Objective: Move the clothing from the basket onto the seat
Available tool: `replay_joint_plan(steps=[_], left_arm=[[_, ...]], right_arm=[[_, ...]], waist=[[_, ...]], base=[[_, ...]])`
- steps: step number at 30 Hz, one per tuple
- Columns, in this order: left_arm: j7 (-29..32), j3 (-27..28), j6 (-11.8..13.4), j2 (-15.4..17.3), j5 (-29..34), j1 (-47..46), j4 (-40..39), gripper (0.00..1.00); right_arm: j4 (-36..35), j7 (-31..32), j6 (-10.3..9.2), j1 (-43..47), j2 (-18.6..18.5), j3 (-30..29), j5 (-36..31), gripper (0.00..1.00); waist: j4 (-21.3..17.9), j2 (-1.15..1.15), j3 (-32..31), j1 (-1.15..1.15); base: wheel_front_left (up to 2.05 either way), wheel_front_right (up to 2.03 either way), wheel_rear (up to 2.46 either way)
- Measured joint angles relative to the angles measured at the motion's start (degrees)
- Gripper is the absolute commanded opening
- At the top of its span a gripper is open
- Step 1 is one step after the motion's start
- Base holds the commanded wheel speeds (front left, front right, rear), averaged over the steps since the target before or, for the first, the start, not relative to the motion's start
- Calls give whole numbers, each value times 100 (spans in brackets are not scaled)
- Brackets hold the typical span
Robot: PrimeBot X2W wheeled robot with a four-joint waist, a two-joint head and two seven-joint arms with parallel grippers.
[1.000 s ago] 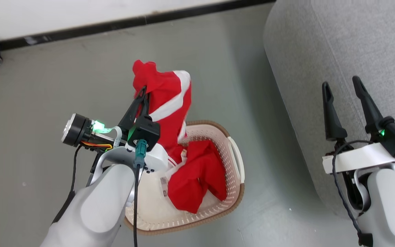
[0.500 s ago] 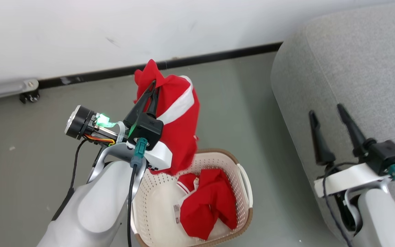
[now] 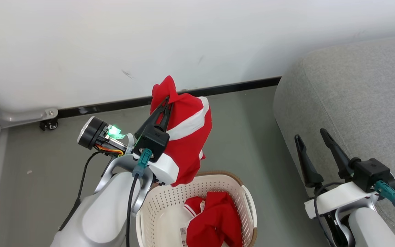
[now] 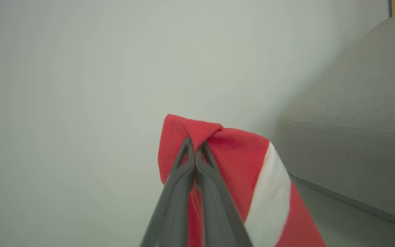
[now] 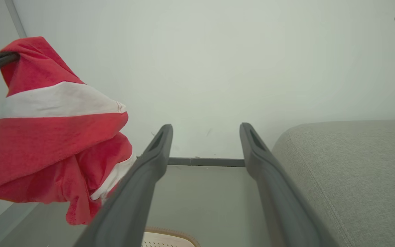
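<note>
At the centre of your head view, your left tool (image 3: 166, 101) is clamped fully closed on the top fold of a bright red soft fabric garment with a broad white stripe (image 3: 192, 137). The garment hangs from the fingertips. Its lower edge meets the far rim of the cream-white perforated plastic laundry basket with a brown rim band (image 3: 249, 202) at the bottom centre of the frame. The basket sits on the grey floor (image 3: 46, 164). A second crumpled red garment (image 3: 218, 224) lies inside the basket.

At the lower right, your right tool (image 3: 310, 134) has its two dark fingers spread wide with nothing between them. It is in front of the large rounded grey fabric-upholstered seat (image 3: 355, 103), which takes up the right side of the frame.

In your left wrist view the closed fingers (image 4: 183, 164) meet on the red fold, low in the middle, and the seat is at the right edge. In your right wrist view the held garment hangs at the left.
</note>
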Motion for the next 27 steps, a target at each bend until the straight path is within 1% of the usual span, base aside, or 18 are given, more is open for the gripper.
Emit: replay_joint_plan(steps=[7, 9, 16, 19, 27], left_arm=[[54, -35, -133, 3, -62, 63, -96, 0], [55, -52, -221, -1, -98, 63, -145, 0], [99, -147, -334, -59, -98, 58, -404, 0], [100, -199, -436, -85, -98, 25, -527, 0], [134, -291, -579, -171, -94, -216, -869, 0]], right_arm=[[-1, 118, 0, 114, -135, 197, 164, 100], [-4, 164, 0, 121, -181, 313, 165, 100], [-11, 334, 0, 210, -399, 778, 211, 100], [-15, 412, 0, 206, -502, 957, 241, 100], [2, 614, 0, 197, -653, 1324, 631, 100]], waist=[[44, 0, -271, 0], [59, 0, -337, 0], [117, 0, -516, 0], [146, 0, -568, 0], [214, 0, -621, 0]], base=[[0, 0, 0], [0, 0, 0], [0, 0, 0], [0, 0, 0], [0, 0, 0]])
